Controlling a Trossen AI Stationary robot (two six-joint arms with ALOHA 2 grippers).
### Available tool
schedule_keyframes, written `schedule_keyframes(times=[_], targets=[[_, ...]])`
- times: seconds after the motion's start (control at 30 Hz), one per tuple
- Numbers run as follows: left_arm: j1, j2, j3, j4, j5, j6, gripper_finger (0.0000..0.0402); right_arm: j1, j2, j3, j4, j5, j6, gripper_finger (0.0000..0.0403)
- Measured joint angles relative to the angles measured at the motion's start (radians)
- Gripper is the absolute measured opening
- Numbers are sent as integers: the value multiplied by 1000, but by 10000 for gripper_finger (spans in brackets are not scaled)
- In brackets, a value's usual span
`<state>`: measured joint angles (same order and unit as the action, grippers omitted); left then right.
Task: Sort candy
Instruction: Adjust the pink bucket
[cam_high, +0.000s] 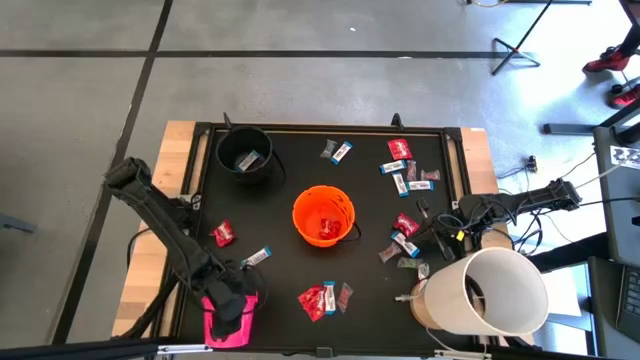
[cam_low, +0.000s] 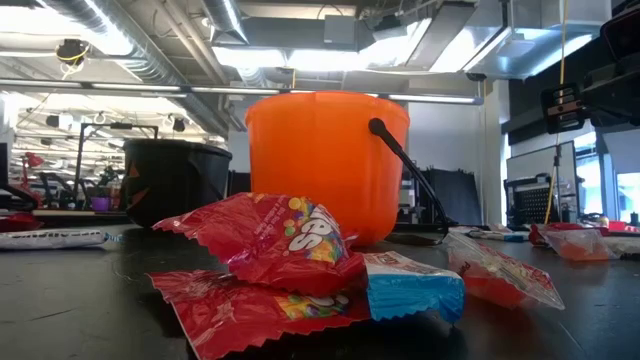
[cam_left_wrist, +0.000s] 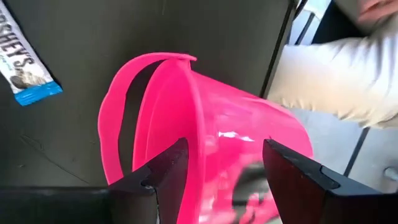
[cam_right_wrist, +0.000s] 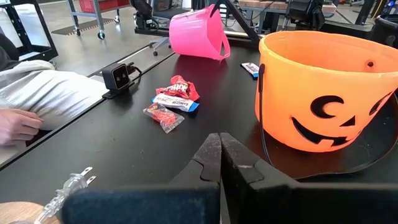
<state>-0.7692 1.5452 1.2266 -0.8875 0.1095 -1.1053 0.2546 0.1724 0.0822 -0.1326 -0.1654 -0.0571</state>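
My left gripper (cam_left_wrist: 227, 165) sits at the bottom left of the high view, fingers apart and straddling the wall of the pink bucket (cam_high: 228, 318), which lies tipped on its side; a person's pale sleeve (cam_left_wrist: 348, 81) shows just beyond it. My right gripper (cam_right_wrist: 221, 162) waits at the right edge of the table (cam_high: 280, 205), fingers pressed together. The orange bucket (cam_high: 323, 214) stands upright at centre, blocking the low view's middle; the black bucket (cam_high: 245, 155) stands upper left. The candy (cam_high: 323, 298) lies scattered flat: a red-and-blue heap bottom centre, more along the right side, and one blue-and-white bar (cam_high: 257, 257) lying aslant near the pink bucket.
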Motion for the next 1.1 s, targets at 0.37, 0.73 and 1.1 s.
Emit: schedule_keyframes(times=[0.37, 0.73, 1.1], targets=[[3, 20, 0, -15, 31, 11, 195, 0, 0, 0, 0, 0, 0, 1], [3, 20, 0, -24, 121, 16, 143, 0, 0, 0, 0, 0, 0, 1], [13, 19, -1, -50, 143, 53, 11, 0, 0, 0, 0, 0, 0, 1]])
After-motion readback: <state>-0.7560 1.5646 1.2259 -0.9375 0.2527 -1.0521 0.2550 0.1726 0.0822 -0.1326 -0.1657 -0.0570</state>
